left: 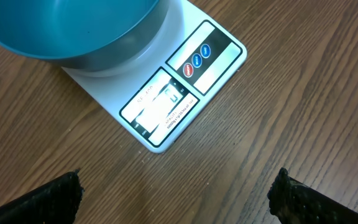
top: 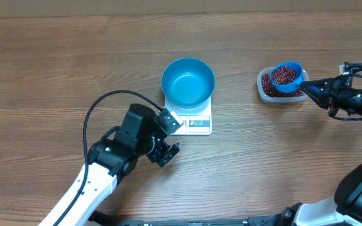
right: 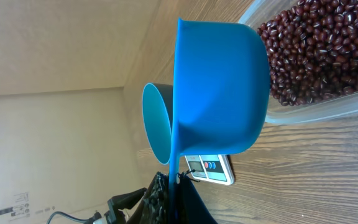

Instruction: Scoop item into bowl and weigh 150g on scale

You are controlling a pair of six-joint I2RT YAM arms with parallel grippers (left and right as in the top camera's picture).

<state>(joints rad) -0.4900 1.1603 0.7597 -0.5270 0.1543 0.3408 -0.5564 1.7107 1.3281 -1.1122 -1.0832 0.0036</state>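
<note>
Overhead: found scoop (top: 300, 75) heaped with beans (top: 285, 75) above tub (top: 264, 88), handle clamped in right gripper (top: 315, 90); bowl (top: 188, 81) empty on scale (top: 198, 123).
Left wrist: observed left gripper (left: 179, 208) spread wide, holding nothing, just short of scale.
Right wrist: carry scoop level; tip slowly over bowl centre.

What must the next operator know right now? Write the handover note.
Left gripper: open, empty, low over the table by the scale.
Right gripper: shut on the handle of the scoop, which is full of beans and over the tub.
Bowl: sitting on the scale, empty.
Done: one scoopful loaded.
Left: carry it to the bowl, tip it in, repeat until the scale reads the target weight.
</note>
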